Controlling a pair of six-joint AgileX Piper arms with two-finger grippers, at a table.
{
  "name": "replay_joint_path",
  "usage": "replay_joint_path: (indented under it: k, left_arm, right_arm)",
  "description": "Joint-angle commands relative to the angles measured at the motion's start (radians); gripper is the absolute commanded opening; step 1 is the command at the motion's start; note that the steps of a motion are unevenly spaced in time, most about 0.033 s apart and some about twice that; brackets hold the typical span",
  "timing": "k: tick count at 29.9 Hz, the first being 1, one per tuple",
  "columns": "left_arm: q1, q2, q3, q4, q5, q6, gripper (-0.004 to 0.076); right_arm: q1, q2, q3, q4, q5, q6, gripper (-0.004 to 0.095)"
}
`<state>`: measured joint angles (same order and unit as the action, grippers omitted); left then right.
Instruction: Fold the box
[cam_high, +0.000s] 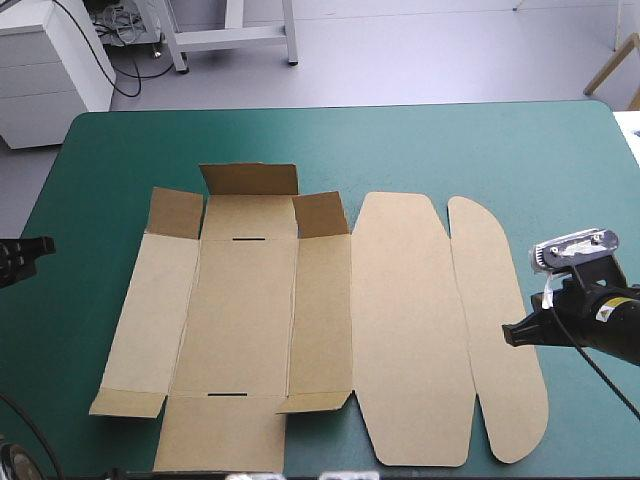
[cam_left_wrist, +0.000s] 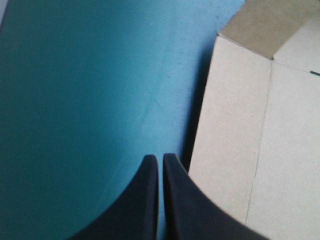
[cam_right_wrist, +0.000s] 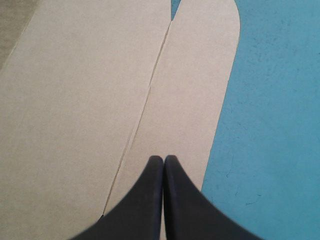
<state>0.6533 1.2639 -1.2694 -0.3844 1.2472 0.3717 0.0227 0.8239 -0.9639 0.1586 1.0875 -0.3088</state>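
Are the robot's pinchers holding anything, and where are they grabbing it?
Nothing is held. The left gripper is shut over the teal-green cover beside the box; the right gripper is shut above its rounded flap.

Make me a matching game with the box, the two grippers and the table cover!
Things:
1. box
2. left gripper
3. right gripper
4. cover

Match with:
a. teal-green
b. shut, over the rounded flap
c. brown, spread out
d. shut, over bare cover beside the box

Pairs: 1-c, 2-d, 3-b, 4-a
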Motion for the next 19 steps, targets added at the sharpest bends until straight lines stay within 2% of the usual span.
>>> replay_joint_path:
  k: [1, 3, 5, 9, 11, 15, 19]
  left_arm:
    - [0.038, -0.022, -0.029, -0.048, -0.021, -0.028, 0.0062]
    - [0.038, -0.013, -0.029, -0.046, -0.024, -0.028, 0.0139]
    - [0.038, 0.000, -0.029, -0.062, -0.033, -0.028, 0.0249]
    - [0.038, 0.046, -0.029, -0.085, -0.041, -0.028, 0.0585]
    - [0.038, 0.072, -0.029, -0.085, -0.023, -0.041, 0.0722]
    - [0.036, 0.137, -0.023, -0.103, 0.045, 0.018, 0.0733]
    - [0.036, 0.187, 0.011, -0.103, 0.047, 0.052, 0.0733]
  right_arm:
    - [-0.007, -0.009, -0.022, -0.001, -0.055, 0.001, -0.0019]
    - [-0.007, -0.009, -0.022, 0.003, -0.066, 0.004, -0.0019]
    - [-0.007, -0.009, -0.022, 0.015, -0.082, 0.004, -0.0020]
    - [-0.007, -0.009, -0.022, 0.015, -0.089, 0.004, -0.0019]
    - [-0.007, -0.009, -0.022, 0.017, -0.089, 0.004, -0.0019]
    - [-0.007, -0.009, -0.022, 0.017, -0.089, 0.004, -0.0019]
    - [-0.007, -0.009, -0.022, 0.019, -0.089, -0.003, -0.0020]
